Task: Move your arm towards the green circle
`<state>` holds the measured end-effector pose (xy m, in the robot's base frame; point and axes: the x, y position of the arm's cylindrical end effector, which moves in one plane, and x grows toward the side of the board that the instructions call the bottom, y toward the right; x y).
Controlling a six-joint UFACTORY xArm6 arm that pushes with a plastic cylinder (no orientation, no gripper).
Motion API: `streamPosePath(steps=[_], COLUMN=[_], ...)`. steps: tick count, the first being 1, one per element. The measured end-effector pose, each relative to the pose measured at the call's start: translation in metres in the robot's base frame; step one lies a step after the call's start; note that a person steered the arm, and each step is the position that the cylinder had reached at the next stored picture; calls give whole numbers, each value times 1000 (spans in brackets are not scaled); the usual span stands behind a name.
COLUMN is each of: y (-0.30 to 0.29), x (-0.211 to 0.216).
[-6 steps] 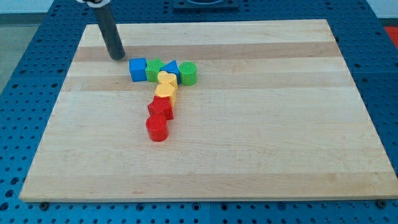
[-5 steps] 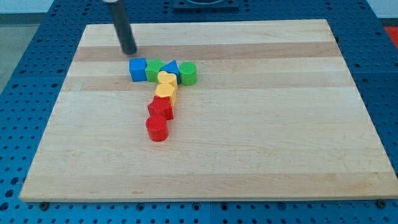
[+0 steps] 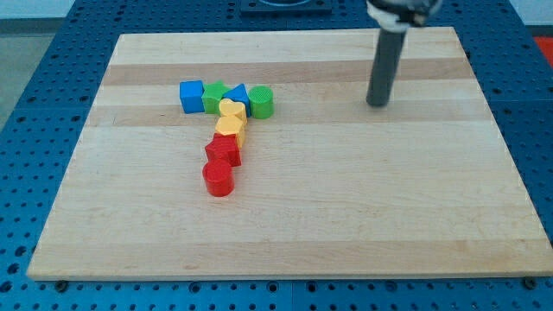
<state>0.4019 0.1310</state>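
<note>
The green circle (image 3: 262, 101) is a short green cylinder at the right end of a row of blocks in the upper left part of the wooden board (image 3: 346, 190). My tip (image 3: 377, 104) rests on the board well to the right of the green circle, at about the same height in the view, with bare wood between them. The rod rises from it toward the view's top.
Left of the green circle sit a blue triangle (image 3: 239, 92), a green block (image 3: 214, 96) and a blue cube (image 3: 191, 95). Below them run a yellow heart (image 3: 230, 110), a yellow block (image 3: 229, 127), a red block (image 3: 223, 151) and a red cylinder (image 3: 219, 178).
My tip has swept from the upper left of the blocks, across the top of the board, to the right of the green circle. No block has moved.
</note>
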Motion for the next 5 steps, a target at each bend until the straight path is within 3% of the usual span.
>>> streamPosePath(steps=[1,3,5], y=[-41,-125,-151], x=[37,33,6])
